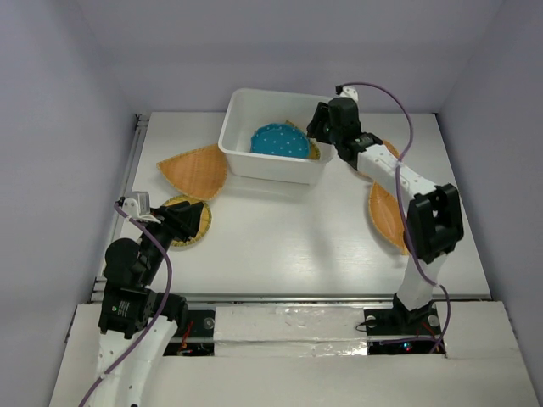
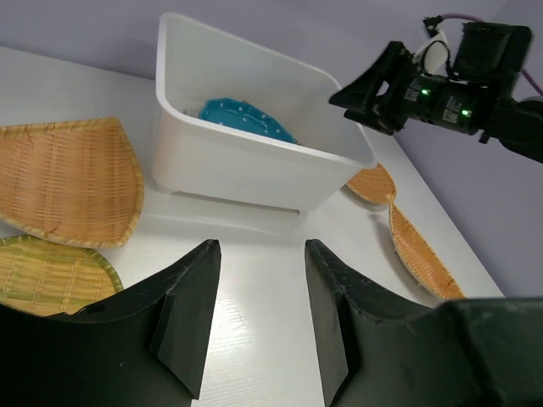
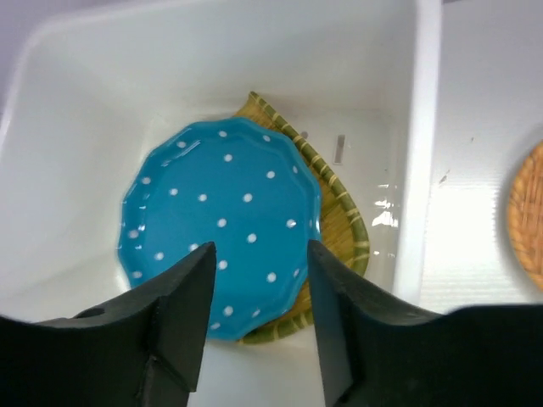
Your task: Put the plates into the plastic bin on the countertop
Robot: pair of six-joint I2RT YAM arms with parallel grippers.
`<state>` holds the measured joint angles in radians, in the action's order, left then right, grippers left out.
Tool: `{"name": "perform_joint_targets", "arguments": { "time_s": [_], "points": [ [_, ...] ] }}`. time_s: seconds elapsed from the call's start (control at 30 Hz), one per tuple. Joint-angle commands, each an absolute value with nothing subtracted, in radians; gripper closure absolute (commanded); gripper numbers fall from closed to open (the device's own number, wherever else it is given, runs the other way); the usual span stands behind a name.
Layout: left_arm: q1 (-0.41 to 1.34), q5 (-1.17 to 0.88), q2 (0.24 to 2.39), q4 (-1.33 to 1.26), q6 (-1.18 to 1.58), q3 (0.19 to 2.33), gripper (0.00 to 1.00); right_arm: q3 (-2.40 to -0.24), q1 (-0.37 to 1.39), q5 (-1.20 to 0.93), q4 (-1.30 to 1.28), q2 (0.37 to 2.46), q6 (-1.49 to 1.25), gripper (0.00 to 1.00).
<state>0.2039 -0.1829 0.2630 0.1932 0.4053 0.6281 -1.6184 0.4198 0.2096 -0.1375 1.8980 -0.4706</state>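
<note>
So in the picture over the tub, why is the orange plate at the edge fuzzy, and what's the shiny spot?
Right wrist view: that wicker plate sits at the frame's edge and looks out of focus; the shiny spot is light glaring off the bin floor. Top view: sharp, only a soft shadow beside the bin.

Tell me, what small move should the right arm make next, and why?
Probably lift the right claw up clear of the plastic bin: it hangs open and empty above the teal plate, which already lies inside, while wicker plates wait on the countertop.
</note>
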Motion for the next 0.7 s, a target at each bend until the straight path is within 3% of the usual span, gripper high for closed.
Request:
{"name": "perform_joint_targets", "arguments": {
  "time_s": [0.0,0.07,0.1,0.13,0.23,0.33,0.37,0.47,0.67],
  "points": [
    [0.21,-0.189,0.255,0.163,0.405,0.623,0.58,-1.553,0.42,0.216,-0.029,1.738,-0.457,0.5],
    [0.21,-0.192,0.255,0.163,0.405,0.623,0.58,-1.478,0.42,0.184,-0.003,1.628,-0.459,0.7],
    [0.21,-0.19,0.255,0.163,0.405,0.623,0.58,-1.448,0.42,0.166,0.03,1.591,-0.462,0.91],
    [0.21,-0.19,0.253,0.163,0.405,0.623,0.58,-1.415,0.42,0.126,0.064,1.554,-0.466,0.98],
    [0.21,-0.187,0.252,0.163,0.407,0.623,0.61,-1.29,0.475,0.071,0.113,1.448,-0.497,1.0],
    [0.21,-0.178,0.252,0.169,0.405,0.626,0.76,-1.178,0.62,0.032,0.185,1.428,-0.537,1.0],
    [0.21,-0.17,0.256,0.172,0.405,0.629,0.92,-1.16,0.708,0.04,0.204,1.462,-0.552,1.0],
    [0.21,-0.158,0.258,0.179,0.405,0.634,1.0,-1.158,0.822,0.049,0.238,1.537,-0.598,1.0],
    [0.21,-0.141,0.252,0.187,0.408,0.637,1.0,-1.213,1.011,0.086,0.345,1.784,-0.739,0.96]
  ]
}}
